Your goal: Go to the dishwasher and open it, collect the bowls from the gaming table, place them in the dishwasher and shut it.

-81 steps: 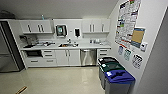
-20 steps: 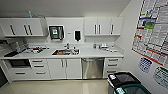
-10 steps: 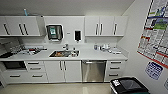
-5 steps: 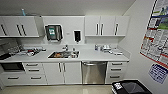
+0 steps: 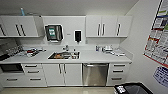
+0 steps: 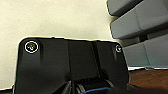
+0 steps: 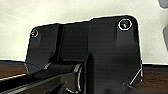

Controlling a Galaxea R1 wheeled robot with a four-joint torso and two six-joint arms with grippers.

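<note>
Camera has advanced; kitchen unit now nearer and squarer than before. Gripper finger state: cannot tell, either arm. Black bin (image 5: 132, 88) nearest, low right. Dishwasher (image 5: 95, 74) ahead, door closed, under white counter (image 5: 100, 57), right of sink (image 5: 64, 55)

Dishwasher (image 5: 95, 74): brushed silver-grey metal front, soft sheen. Cabinet doors (image 5: 63, 74) and drawers (image 5: 31, 72): smooth white laminate, matt, with dark handles. Countertop (image 5: 100, 57): pale, smooth, faintly glossy. Sink (image 5: 64, 55): metal, reflective. Wall posters (image 5: 158, 37): printed paper, slightly shiny. Bin (image 5: 132, 88) at lower corner: black plastic, glossy lid. Floor (image 6: 150, 78) in the left wrist view: pale cream, smooth.
</note>
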